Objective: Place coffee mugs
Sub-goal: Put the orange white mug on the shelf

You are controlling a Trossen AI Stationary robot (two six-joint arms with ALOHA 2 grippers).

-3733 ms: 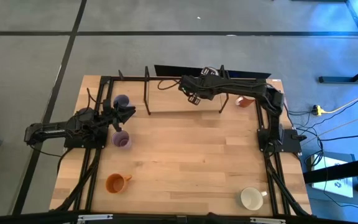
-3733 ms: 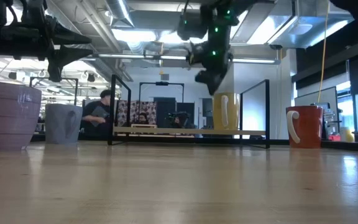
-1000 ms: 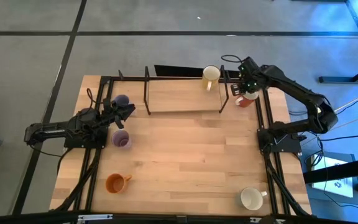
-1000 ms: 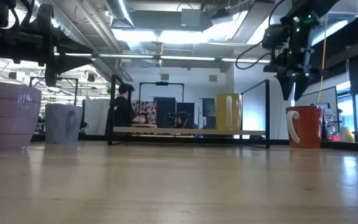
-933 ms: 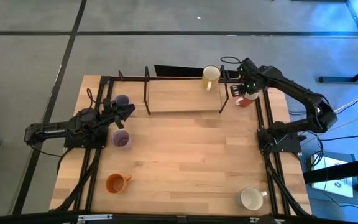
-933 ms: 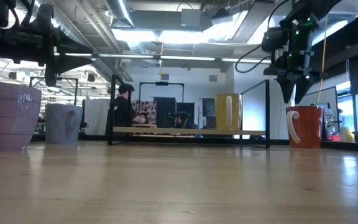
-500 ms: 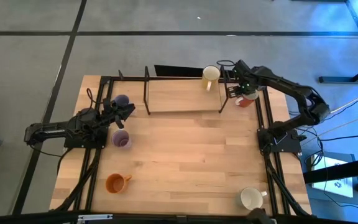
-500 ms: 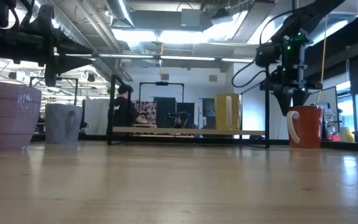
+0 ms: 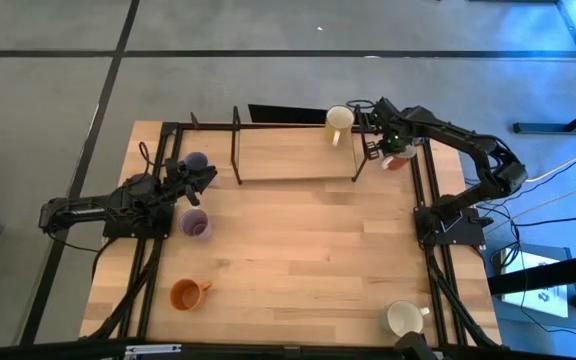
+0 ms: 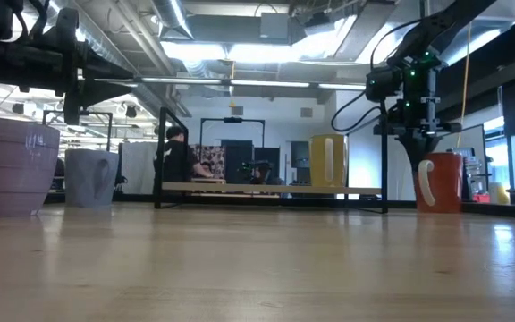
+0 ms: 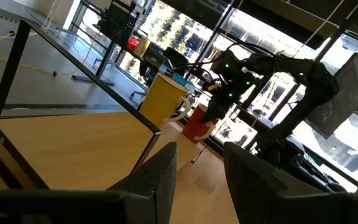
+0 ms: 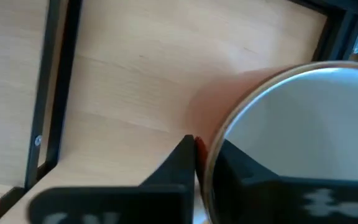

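I see the right end effector (image 9: 377, 150) at the far right corner of the table (image 9: 298, 250), fingers pinched on the rim of the red mug (image 9: 399, 160); in the right wrist view one finger (image 12: 182, 163) sits outside the wall and the other inside, the white interior showing. The mug stands on the table just beside the black rack (image 9: 296, 150), near the yellow mug (image 9: 339, 122) on the rack's far right end. Left end effector (image 9: 205, 180) hangs over the table's left side, fingers spread, holding nothing, between two lavender mugs (image 9: 195, 161) (image 9: 196, 224). Orange mug (image 9: 187, 294) sits near left, cream mug (image 9: 405, 319) near right
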